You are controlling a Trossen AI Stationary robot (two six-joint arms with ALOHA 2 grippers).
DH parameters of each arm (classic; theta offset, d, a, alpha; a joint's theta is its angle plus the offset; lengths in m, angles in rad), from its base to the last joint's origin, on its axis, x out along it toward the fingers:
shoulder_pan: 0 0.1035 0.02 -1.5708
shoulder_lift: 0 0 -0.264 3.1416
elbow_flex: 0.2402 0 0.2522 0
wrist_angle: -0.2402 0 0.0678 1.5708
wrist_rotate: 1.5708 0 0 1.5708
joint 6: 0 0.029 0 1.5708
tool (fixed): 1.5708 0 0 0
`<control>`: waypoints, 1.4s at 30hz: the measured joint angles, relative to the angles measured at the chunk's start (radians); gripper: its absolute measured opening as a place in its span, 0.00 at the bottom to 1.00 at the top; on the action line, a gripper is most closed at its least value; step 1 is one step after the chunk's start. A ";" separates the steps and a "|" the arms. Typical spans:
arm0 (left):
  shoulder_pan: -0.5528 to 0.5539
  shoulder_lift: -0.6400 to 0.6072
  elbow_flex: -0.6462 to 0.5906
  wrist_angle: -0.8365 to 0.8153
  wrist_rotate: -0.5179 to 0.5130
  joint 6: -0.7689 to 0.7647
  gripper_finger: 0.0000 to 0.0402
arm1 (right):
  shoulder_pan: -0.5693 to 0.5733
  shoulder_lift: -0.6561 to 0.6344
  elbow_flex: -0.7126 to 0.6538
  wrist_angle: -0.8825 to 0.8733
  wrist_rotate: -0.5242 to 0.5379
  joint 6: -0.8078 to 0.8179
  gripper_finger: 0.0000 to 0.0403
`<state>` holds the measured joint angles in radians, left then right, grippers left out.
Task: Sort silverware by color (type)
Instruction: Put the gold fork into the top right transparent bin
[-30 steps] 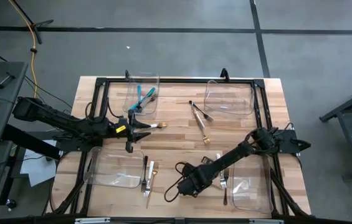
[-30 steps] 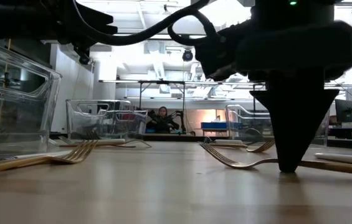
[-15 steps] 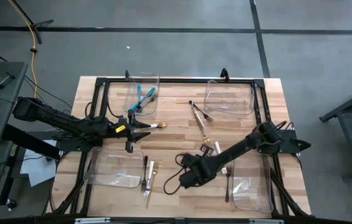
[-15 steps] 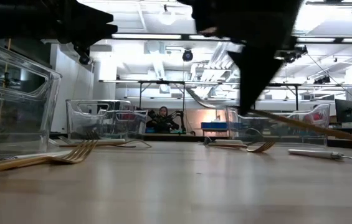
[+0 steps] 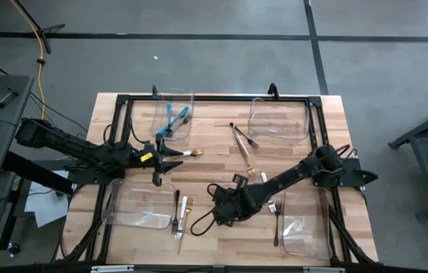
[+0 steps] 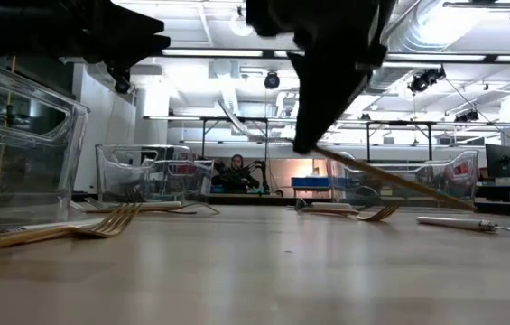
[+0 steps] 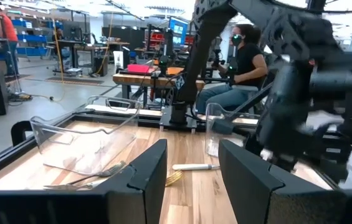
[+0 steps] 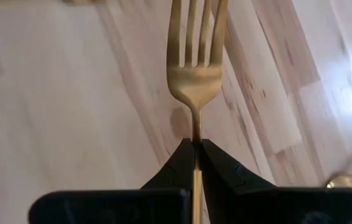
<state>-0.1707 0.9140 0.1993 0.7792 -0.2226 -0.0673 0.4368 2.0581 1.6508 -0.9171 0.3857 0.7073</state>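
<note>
My right gripper (image 5: 217, 211) hangs over the table's near middle, shut on a gold fork (image 8: 194, 68). The fork's tines stick out past the fingertips. My left gripper (image 5: 170, 155) waits open at the left, pointing level across the table. A white-handled utensil (image 7: 194, 167) lies on the wood beyond its fingers. More silverware lies flat on the table: gold and dark forks (image 5: 179, 216) beside the near left bin, a dark and a gold piece (image 5: 242, 144) at the far middle, and forks (image 5: 273, 206) by the near right bin. Teal-handled pieces (image 5: 174, 117) rest inside the far left bin. My right gripper pinches the gold fork's thin neck (image 8: 195, 138), just behind the tines, between its two fingertips. The fingers come slanting down from above and cross the fork. The fork is clear of the table and tilted, its handle (image 6: 399, 181) sloping down behind the fingers.
Clear plastic bins stand at the far left (image 5: 174, 114), far right (image 5: 278, 120), near left (image 5: 139, 205) and near right (image 5: 304, 224). A black frame (image 5: 214, 98) runs round the table. Bare wood (image 5: 214, 171) lies between the arms. A person sits in the room beyond.
My right gripper has risen from the tabletop and drifted a little toward the table's left edge, rolling and tipping as it went. It has stayed shut on the gold fork, which has gone from lying on the wood to hanging tilted, clear of the table.
</note>
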 joint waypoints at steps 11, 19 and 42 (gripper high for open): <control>0.000 0.000 0.000 0.003 0.007 -0.010 0.34 | 0.017 -0.239 -0.210 0.151 0.118 0.033 0.01; 0.000 0.000 0.000 0.016 0.007 -0.009 0.34 | -0.040 -0.543 -0.751 1.124 0.161 -0.205 0.01; 0.000 0.000 0.000 0.040 0.030 -0.017 0.34 | -0.129 -0.556 -0.965 1.701 0.023 -0.528 0.01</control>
<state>-0.1707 0.9138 0.1993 0.8194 -0.1925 -0.0847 0.3080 1.5024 0.6857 0.7836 0.4088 0.1789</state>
